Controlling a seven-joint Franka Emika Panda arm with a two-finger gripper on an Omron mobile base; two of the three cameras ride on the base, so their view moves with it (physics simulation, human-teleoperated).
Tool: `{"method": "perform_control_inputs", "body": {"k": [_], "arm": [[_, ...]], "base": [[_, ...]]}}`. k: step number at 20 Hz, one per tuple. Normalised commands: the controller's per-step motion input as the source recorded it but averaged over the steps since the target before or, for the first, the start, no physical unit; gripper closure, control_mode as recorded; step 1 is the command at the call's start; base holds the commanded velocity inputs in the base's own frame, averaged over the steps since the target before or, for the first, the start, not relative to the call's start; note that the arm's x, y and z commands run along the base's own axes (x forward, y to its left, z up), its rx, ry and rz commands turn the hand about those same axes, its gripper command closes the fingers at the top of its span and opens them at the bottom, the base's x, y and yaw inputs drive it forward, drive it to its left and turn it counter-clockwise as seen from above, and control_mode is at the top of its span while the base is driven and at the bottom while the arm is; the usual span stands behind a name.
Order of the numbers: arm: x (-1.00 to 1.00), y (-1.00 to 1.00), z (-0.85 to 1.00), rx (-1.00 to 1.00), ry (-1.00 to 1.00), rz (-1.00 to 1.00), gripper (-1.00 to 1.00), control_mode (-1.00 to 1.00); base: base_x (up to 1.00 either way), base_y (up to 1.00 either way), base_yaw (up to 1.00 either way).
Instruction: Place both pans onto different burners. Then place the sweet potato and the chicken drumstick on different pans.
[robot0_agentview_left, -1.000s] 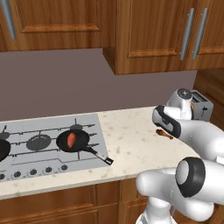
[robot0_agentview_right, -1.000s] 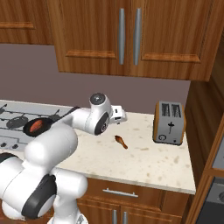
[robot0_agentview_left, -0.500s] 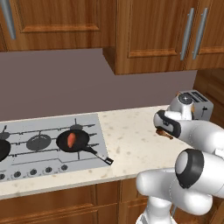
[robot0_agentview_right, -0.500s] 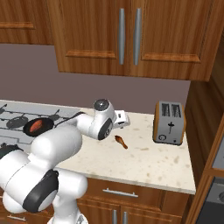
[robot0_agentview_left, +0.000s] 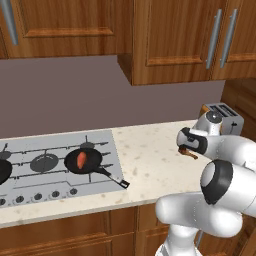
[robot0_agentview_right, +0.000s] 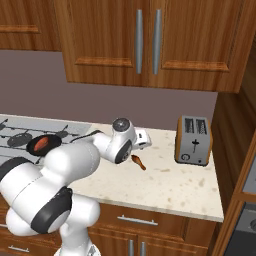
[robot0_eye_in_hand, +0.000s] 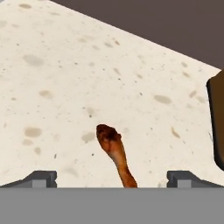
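cooktop (robot0_agentview_left: 30, 150) far left, I see sweet potato (robot0_agentview_left: 81, 159) in a pan (robot0_agentview_left: 84, 161) | speckled counter (robot0_agentview_left: 150, 160) mid | chicken drumstick (robot0_eye_in_hand: 115, 154) lying below my gripper (robot0_eye_in_hand: 111, 178) tips, jaws wide open, holding nothing | toaster (robot0_agentview_right: 194, 140) right

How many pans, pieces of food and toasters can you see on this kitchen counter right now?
Pans: 2, one holding the sweet potato, one at the left edge of the cooktop
Food pieces: 2, the sweet potato and the chicken drumstick on the counter
Toasters: 1
Total: 5
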Motion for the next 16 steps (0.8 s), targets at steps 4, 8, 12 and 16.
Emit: {"method": "perform_control_inputs", "body": {"k": [4, 8, 12, 16], "arm": [[0.11, 0.00, -0.20, 0.00, 0.00, 0.04, -1.00, -1.00], [0.04, -0.01, -0.25, 0.00, 0.00, 0.02, -1.00, -1.00], [0.00, -0.04, -0.21, 0.00, 0.04, 0.00, -1.00, -1.00], [0.05, 0.00, -0.11, 0.02, 0.09, 0.00, -1.00, -1.00]], "base": [[0.00, 0.00, 0.00], [0.00, 0.00, 0.00], [0.00, 0.00, 0.00], [0.00, 0.00, 0.00]]}}
